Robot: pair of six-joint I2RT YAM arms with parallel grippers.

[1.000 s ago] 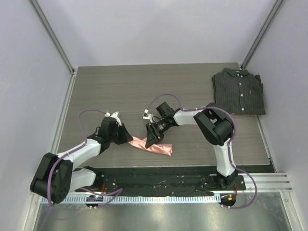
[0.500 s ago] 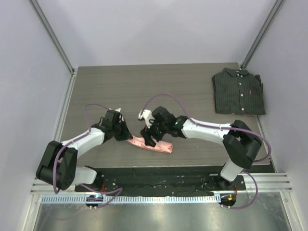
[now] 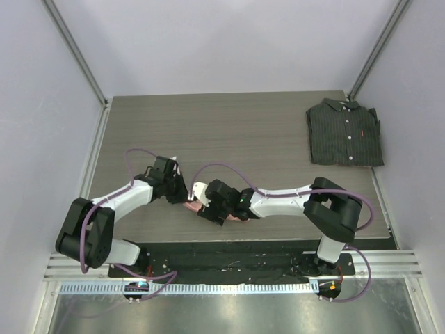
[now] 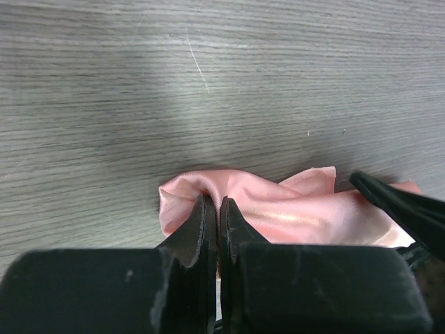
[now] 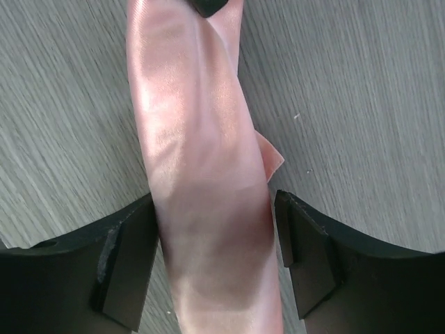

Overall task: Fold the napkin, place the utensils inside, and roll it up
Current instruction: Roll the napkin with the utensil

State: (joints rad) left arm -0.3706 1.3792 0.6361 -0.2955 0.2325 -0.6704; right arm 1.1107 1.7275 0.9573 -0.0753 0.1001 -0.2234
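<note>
The salmon-pink napkin [image 5: 201, 174] lies as a long roll near the table's front edge, mostly covered by both grippers in the top view, where only a pink bit [image 3: 190, 206] shows. My left gripper [image 4: 217, 203] is shut on a fold at the roll's left end [image 4: 188, 195]. My right gripper [image 5: 212, 229] is open and straddles the roll's middle, one finger [image 5: 125, 257] against its side and the other finger [image 5: 306, 250] a little apart from it. The utensils are hidden.
A dark pinstriped folded shirt [image 3: 345, 132] lies at the back right corner of the wood-grain table [image 3: 229, 132]. The black base rail [image 3: 229, 254] runs just in front of the roll. Grey walls close in the table on three sides.
My right arm has stretched down and left over the roll and its jaws have spread wide around it. My left gripper has closed on the napkin's left end.
</note>
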